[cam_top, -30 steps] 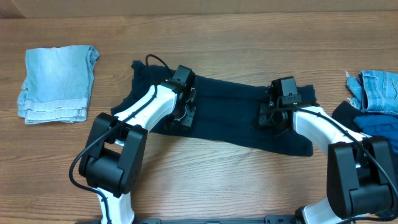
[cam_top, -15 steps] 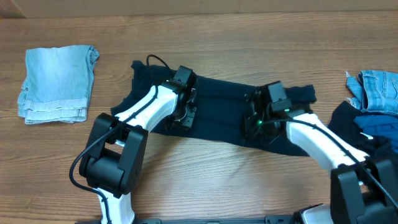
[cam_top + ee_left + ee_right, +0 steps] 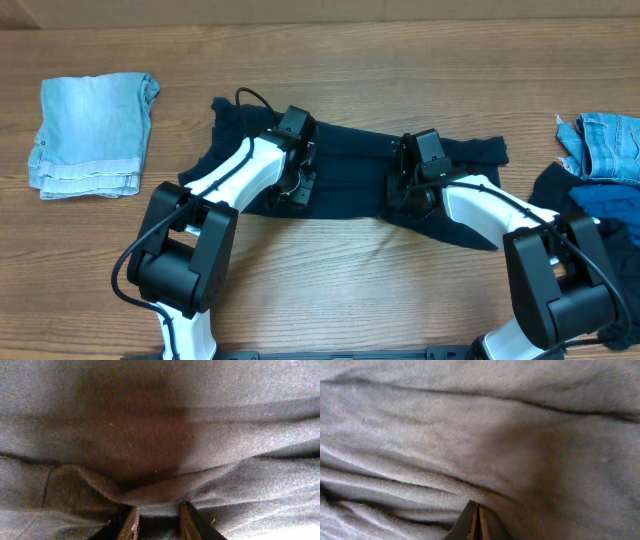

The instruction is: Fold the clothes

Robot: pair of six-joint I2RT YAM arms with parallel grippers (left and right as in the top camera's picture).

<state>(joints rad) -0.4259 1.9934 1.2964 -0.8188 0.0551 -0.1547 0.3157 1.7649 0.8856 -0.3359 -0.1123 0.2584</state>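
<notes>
Overhead: dark trousers (image 3: 350,180) lie rumpled across your bench (image 3: 330,290).
Left claw (image 3: 156,519) part open over the cloth; right claw (image 3: 477,521) clenched on cloth.

A robotics lab bench is suggested. A plain brown wood-grain tabletop (image 3: 330,290) is seen filling the overhead frame. A white-and-black jointed robot arm (image 3: 235,170) is fixed at lower left and a second such arm (image 3: 480,200) at lower right. A loose black cable (image 3: 245,95) is seen upper centre. A long dark navy fabric garment (image 3: 350,185) is spread mid-frame, and a folded light-blue denim garment (image 3: 90,135) is placed upper left.
</notes>
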